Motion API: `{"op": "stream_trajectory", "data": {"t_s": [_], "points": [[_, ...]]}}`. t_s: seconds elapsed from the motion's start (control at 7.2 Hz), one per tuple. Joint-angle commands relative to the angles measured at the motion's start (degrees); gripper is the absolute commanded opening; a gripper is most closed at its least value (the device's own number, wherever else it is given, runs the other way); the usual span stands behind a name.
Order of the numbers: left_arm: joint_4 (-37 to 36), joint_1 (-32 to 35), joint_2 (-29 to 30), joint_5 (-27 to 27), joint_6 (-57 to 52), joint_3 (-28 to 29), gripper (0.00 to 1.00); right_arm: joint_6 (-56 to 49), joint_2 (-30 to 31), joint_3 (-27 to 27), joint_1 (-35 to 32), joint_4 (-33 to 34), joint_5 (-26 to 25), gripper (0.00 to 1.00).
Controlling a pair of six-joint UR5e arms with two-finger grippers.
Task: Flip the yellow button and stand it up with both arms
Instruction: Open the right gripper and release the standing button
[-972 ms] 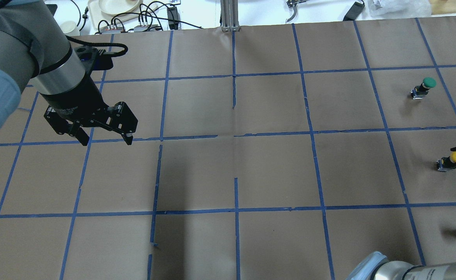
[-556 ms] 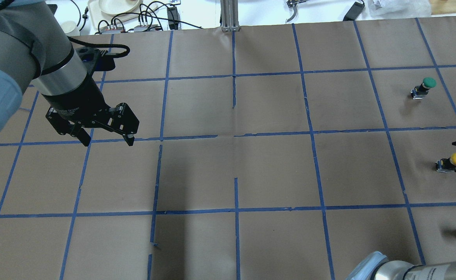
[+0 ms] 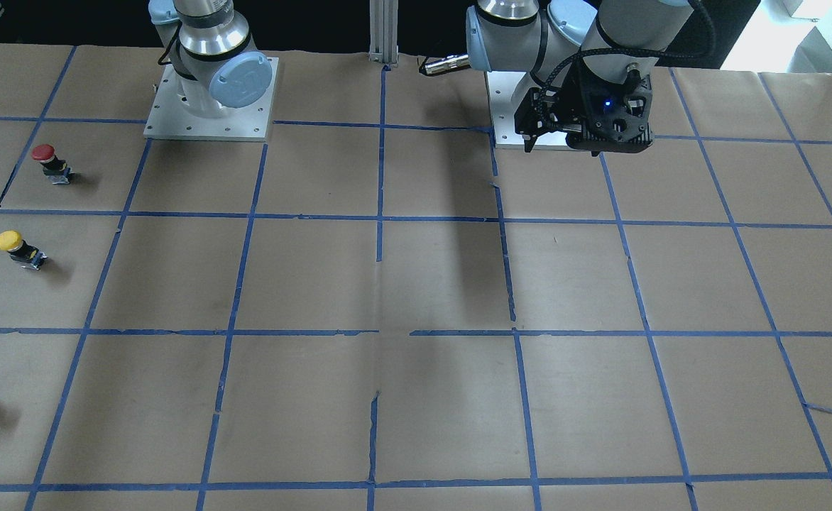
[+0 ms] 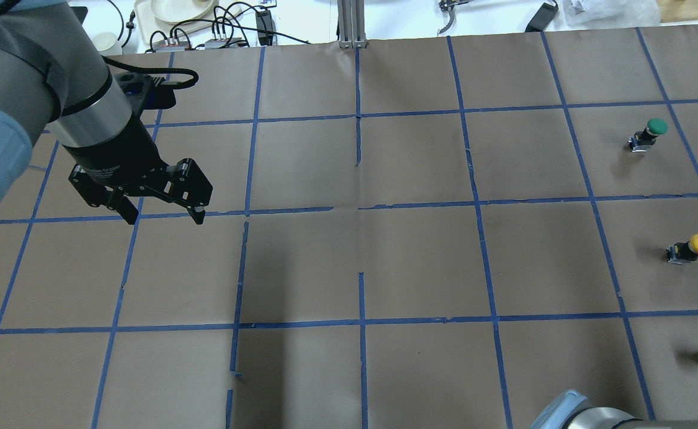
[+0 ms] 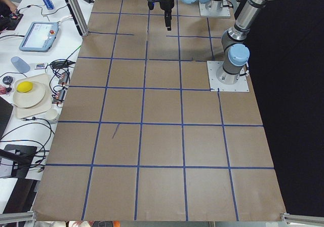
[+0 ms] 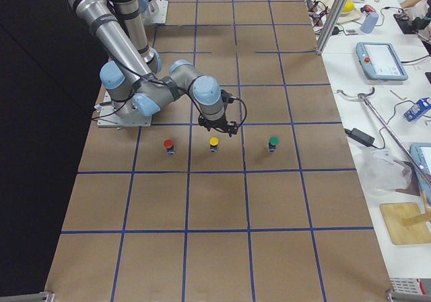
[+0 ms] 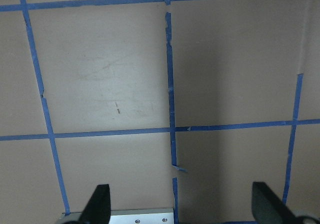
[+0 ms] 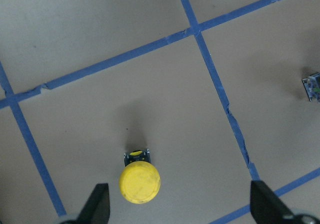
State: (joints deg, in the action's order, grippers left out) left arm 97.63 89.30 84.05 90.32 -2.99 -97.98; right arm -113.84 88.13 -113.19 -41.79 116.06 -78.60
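Standing cap-up — yellow button [image 8: 139,181]; round cap, black stem

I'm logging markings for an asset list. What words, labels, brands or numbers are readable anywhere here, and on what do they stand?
No text can be read in any view.
Pale lettering on the black body of the left gripper, overhead view: too blurred to read.
Screen of the grey tablet-like pendant: too small to read.
Round yellow-capped button: no marking visible.
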Motion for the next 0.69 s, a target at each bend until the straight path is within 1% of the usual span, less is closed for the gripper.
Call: {"op": "stream_trajectory", "data": {"t_s": [0.0,0.14,0.28,0.56], "points": [[-0.07,0.0,0.06,-0.06,0.08,0.06,1.0,13.68,3.01,8.47,-4.5,-15.27,-0.23,1.0],[-0.07,0.0,-0.12,-0.06,0.08,0.07,1.0,21.22,3.01,12.43,-6.79,-20.12,-0.15,1.0],[-0.07,0.0,-0.12,-0.06,0.0,0.15,1.0,29.12,3.01,14.64,-10.47,-22.69,-0.23,1.0],[-0.07,0.0,-0.99,-0.15,-0.09,0.33,1.0,48.26,3.1,17.47,-20.73,-23.77,-0.32,1.0]]}}
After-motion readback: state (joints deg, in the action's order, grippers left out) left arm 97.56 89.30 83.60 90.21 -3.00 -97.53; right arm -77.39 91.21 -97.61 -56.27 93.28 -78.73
